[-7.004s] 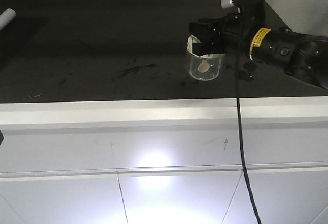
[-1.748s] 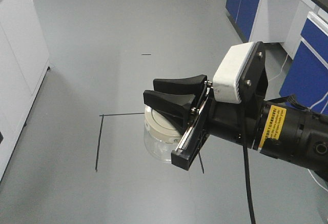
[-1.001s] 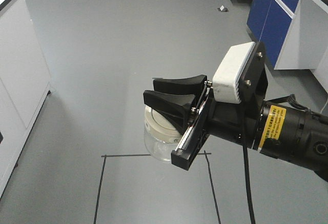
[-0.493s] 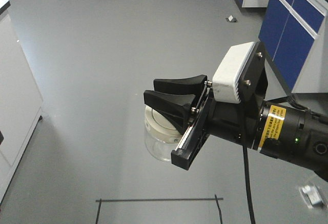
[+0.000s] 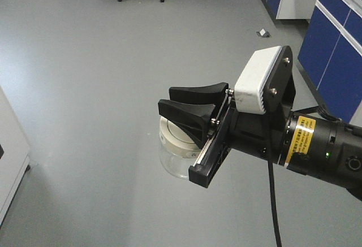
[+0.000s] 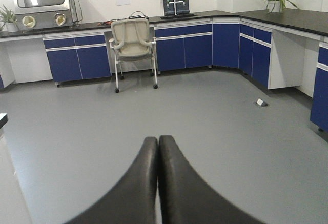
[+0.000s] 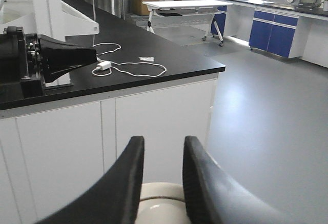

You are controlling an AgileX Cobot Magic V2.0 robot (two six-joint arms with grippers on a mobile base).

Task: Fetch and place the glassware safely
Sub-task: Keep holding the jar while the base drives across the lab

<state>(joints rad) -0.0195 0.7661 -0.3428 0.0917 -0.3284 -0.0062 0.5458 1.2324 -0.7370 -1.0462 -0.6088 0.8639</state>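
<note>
Front view: the right gripper (image 5: 165, 100) reaches in from the right, its black fingers clenched on the glass jar (image 5: 172, 161) at the cream-white lid (image 5: 171, 137). The jar hangs upright in the air above the grey floor (image 5: 85, 89). Arm and jar sit at the same spot in the frame as half a second ago, but the room behind has slid. The black tape line that ran along the bottom edge is gone. The white cabinet (image 5: 8, 151) at the left has shrunk to a sliver. The blue cabinets (image 5: 339, 60) at the right now fill more of that side, and the small white scrap (image 5: 262, 32) on the floor lies a little lower.

Left wrist view: the left gripper (image 6: 157, 141) has its fingers pressed together with nothing between them. It faces a lab room with a beige chair (image 6: 133, 42) before blue cabinets (image 6: 189, 47).

Right wrist view: the jar's lid (image 7: 161, 203) shows between the two fingers at the bottom edge, and both fingers touch its sides. Beyond stands a black-topped desk (image 7: 169, 60) with a white cable (image 7: 130, 69) lying on it.
</note>
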